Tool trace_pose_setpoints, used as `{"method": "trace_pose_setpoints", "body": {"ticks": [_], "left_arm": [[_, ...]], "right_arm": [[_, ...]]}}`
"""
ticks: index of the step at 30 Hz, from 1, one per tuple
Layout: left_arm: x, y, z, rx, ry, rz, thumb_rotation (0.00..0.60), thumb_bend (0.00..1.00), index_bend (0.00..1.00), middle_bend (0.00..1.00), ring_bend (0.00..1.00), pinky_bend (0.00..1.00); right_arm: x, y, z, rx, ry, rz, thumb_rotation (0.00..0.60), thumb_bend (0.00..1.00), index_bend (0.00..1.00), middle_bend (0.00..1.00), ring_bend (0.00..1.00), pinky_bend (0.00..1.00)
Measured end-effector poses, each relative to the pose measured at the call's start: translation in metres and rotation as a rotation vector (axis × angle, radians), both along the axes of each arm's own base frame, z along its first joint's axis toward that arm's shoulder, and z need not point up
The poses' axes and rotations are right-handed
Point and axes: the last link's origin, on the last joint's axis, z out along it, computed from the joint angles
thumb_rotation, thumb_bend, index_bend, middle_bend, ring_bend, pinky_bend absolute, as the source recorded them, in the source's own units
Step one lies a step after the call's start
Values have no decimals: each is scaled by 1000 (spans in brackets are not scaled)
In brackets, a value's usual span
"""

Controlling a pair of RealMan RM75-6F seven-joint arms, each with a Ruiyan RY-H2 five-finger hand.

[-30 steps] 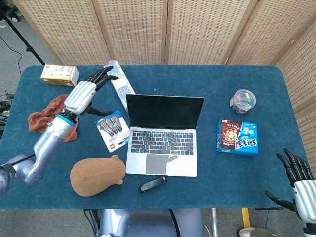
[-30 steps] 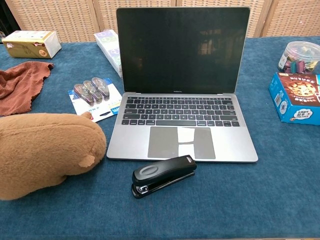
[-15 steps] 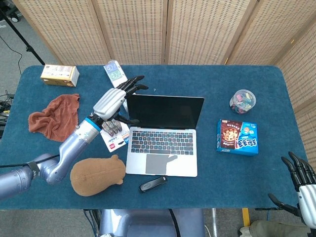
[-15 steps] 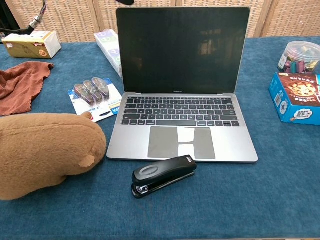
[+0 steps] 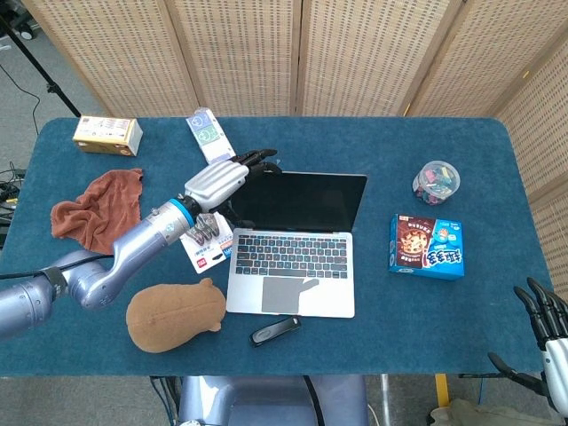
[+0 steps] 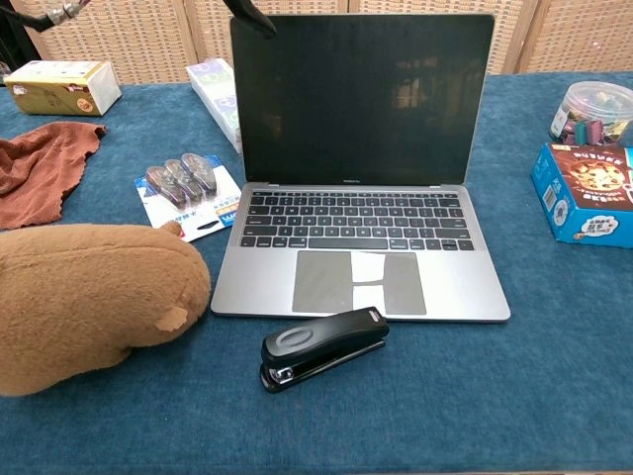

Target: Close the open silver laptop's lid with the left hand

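Black and nearest the robot, a stapler [image 6: 323, 346] lay on the blue table [image 5: 382, 328] just in front of the silver laptop [image 5: 293, 253], with a brown plush toy [image 6: 89, 302] beside it on the left. The laptop stood open in the middle of the table, its dark screen [image 6: 362, 99] upright and its keyboard [image 6: 354, 220] facing the robot. The left hand [image 5: 222, 177] was at the upper left corner of the lid, its dark fingers [image 5: 257, 161] stretched out and slightly spread over that corner; it held nothing, and whether the fingertips touched the lid edge could not be told. In the chest view only a dark fingertip [image 6: 249, 17] showed at the top left corner of the screen. Just below the fingers, between the forearm and the laptop, lay a pack of correction tapes [image 5: 205, 237]. Beyond the fingers, toward the far edge, a white box [image 5: 208, 134] lay close by. Further to their left were a rust-coloured cloth [image 5: 93, 205] and a yellow carton [image 5: 107, 135]. Well to the right of the fingers sat a blue snack box [image 5: 426, 246] and a clear tub of clips [image 5: 436, 180]. The right hand [image 5: 550, 335] hung off the near right corner of the table, fingers apart, empty.
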Motion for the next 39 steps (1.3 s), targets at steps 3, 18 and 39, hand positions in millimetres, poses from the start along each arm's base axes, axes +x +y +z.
{"method": "trace_pose_setpoints", "body": {"ticks": [3, 18, 39], "left_arm": [[5, 7, 3, 24, 28, -14, 600, 92, 200, 16, 19, 123], [17, 23, -16, 12, 76, -11, 600, 93, 200, 16, 18, 120], [19, 35, -49, -32, 70, 22, 600, 92, 200, 17, 18, 108]], "right_arm": [[-2, 1, 0, 3, -1, -11, 600, 183, 0, 0, 0, 61], [-7, 1, 1, 11, -13, -22, 600, 183, 0, 0, 0, 61], [-13, -4, -9, 60, -13, -46, 600, 183, 0, 0, 0, 61]]}}
